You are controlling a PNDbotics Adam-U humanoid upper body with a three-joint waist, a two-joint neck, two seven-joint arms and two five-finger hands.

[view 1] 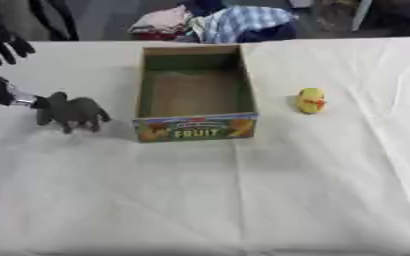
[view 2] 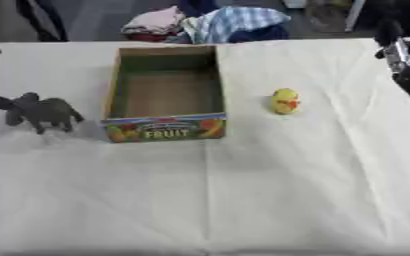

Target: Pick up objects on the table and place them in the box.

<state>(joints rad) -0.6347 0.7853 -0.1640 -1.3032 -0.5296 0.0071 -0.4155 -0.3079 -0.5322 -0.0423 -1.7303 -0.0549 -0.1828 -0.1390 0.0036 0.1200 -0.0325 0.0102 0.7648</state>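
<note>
Left eye view: grey toy animal (view 1: 72, 113) stands beside box (view 1: 196, 93).

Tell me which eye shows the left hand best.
The left eye view: the left hand shows at the upper left edge, dark fingers spread above the elephant. The right eye view catches only a dark sliver of it at its left edge.

Box (view 1: 195, 95) mid-table (view 1: 243, 200); elephant toy (view 1: 73, 112) just left (upright), duck toy (view 1: 311, 100) right, apart.
</note>
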